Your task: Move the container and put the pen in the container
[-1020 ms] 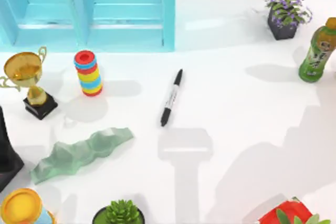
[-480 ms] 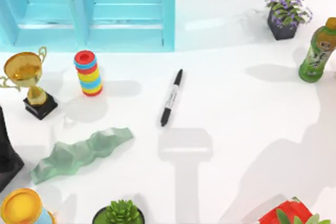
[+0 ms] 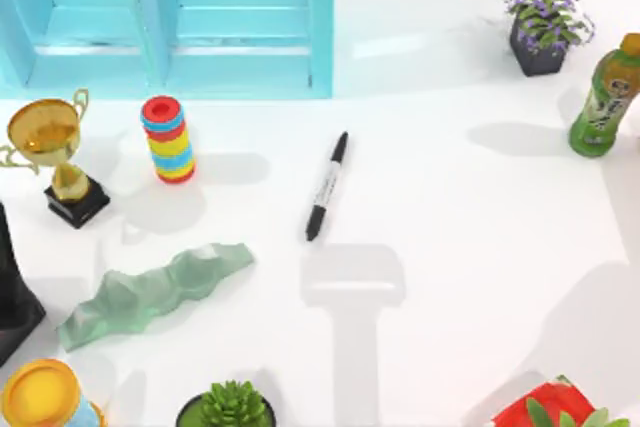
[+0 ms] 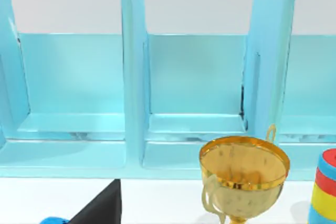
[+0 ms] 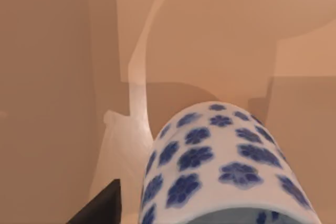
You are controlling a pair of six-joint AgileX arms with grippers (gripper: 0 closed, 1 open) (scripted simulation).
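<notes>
Pen [image 3: 327, 187] flat on the white bench [image 3: 470, 247], mid-table, near the ring stack [image 3: 168, 139]. Blue-flowered cup [image 5: 226, 166] close under the right wrist camera, off the bench. Grip of right gripper: cannot tell; left gripper empty.

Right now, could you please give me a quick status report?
Container close before the right wrist camera. Pen flat mid-table, untouched. Nothing lies against the pen; ring stack and green bottle stand well apart.
</notes>
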